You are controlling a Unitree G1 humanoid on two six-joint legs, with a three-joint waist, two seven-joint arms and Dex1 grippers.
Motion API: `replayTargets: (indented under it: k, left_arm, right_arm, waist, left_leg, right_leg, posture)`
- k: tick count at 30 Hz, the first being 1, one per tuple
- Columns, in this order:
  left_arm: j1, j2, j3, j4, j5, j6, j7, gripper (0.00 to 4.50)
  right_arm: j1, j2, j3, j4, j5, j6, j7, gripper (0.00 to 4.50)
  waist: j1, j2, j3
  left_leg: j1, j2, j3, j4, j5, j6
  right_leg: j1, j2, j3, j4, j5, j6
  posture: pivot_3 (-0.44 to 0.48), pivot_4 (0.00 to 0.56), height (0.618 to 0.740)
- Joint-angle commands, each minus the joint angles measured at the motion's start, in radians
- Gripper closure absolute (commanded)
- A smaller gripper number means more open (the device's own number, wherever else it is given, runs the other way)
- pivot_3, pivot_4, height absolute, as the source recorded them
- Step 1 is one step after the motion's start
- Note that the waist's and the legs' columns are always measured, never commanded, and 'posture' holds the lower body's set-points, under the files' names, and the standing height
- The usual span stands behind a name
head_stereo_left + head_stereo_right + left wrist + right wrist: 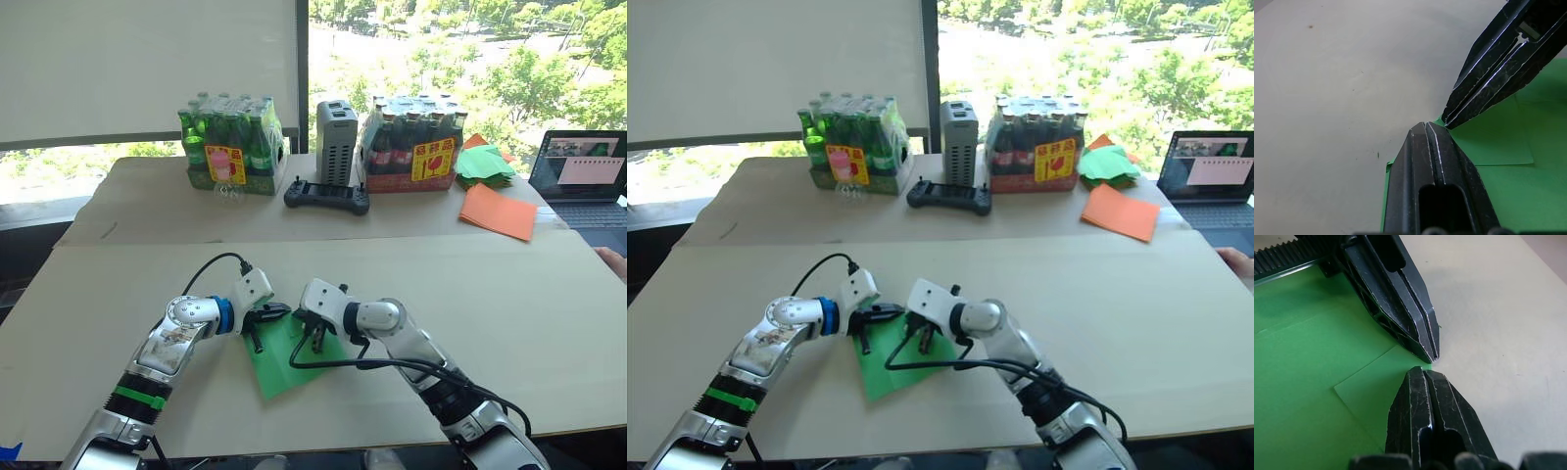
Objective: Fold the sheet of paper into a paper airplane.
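Note:
The sheet of paper (286, 360) lies flat on the table near its front edge. It is bright green, and one corner is folded over as a small flap (1376, 389). My left gripper (257, 336) is shut, its tip resting at the sheet's far edge. My right gripper (315, 339) is also shut. In the right wrist view its tip (1422, 372) almost touches the left gripper's tip (1433, 352) on the corner of the folded flap. The left wrist view shows the same meeting of my left gripper (1425, 127) and the right fingers (1488, 73) over the green sheet (1508, 186).
At the table's back stand a pack of green bottles (230, 147), a grey device (336, 142), a pack of dark bottles (411, 147) and a black controller (327, 197). Orange sheets (500, 211) and a pile of green papers (485, 164) lie at the back right beside a laptop (586, 176). A person's hand (613, 260) shows at the right edge.

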Motion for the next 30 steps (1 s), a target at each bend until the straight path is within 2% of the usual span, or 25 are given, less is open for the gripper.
replayTargets:
  k: [1,30]
  left_arm:
    - [0.013,0.0,-0.016,-0.011,0.016,0.006,-0.003,4.5]
    - [-0.02,-0.001,-0.055,0.016,0.054,0.004,-0.036,4.5]
  right_arm:
    - [0.015,-0.024,0.023,0.023,-0.02,0.072,0.014,4.49]
    - [0.104,-0.133,0.012,-0.117,0.015,0.217,0.037,4.49]
  waist:
    - [0.0,0.0,-0.001]
    - [0.021,0.0,-0.015]
  left_leg:
    - [0.0,0.0,0.0,0.0,0.0,0.0]
    - [0.006,0.0,-0.001,-0.002,-0.001,0.001]
  right_leg:
    - [0.0,0.0,0.0,0.0,0.0,0.0]
    - [0.01,0.0,-0.002,-0.008,0.0,0.0]
  posture:
    - [0.0,0.15,0.675]
    - [0.0,0.15,0.675]
